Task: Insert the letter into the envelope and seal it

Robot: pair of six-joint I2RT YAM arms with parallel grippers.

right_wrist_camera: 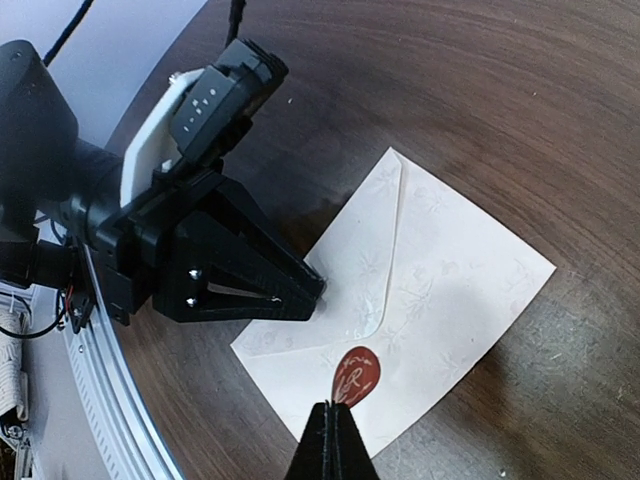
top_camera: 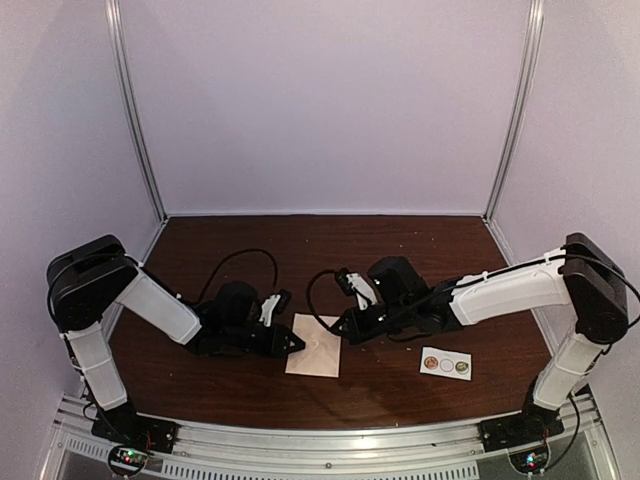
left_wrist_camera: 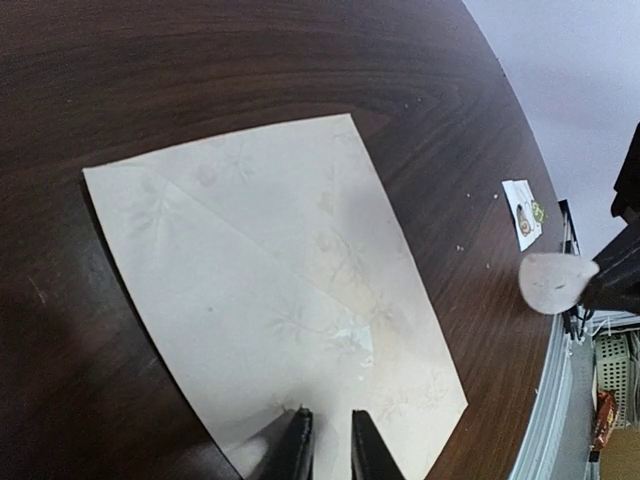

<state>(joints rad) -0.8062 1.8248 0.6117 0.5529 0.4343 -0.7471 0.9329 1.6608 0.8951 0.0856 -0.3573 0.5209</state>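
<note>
The pale cream envelope [top_camera: 318, 348] lies flat on the dark table with its pointed flap folded down. It also shows in the left wrist view [left_wrist_camera: 270, 290] and the right wrist view [right_wrist_camera: 440, 290]. My left gripper [top_camera: 297, 343] is nearly shut with a narrow gap, holds nothing, and its tips [left_wrist_camera: 330, 445] rest on the envelope's near-left part [right_wrist_camera: 312, 288]. My right gripper [right_wrist_camera: 333, 408] is shut on a red teardrop seal sticker [right_wrist_camera: 356, 377] and holds it just above the flap's point. The letter is not in view.
A small white strip with round stickers [top_camera: 446, 363] lies right of the envelope near the front edge; it also shows in the left wrist view [left_wrist_camera: 524, 212]. The metal rail runs along the table's near edge [top_camera: 320, 440].
</note>
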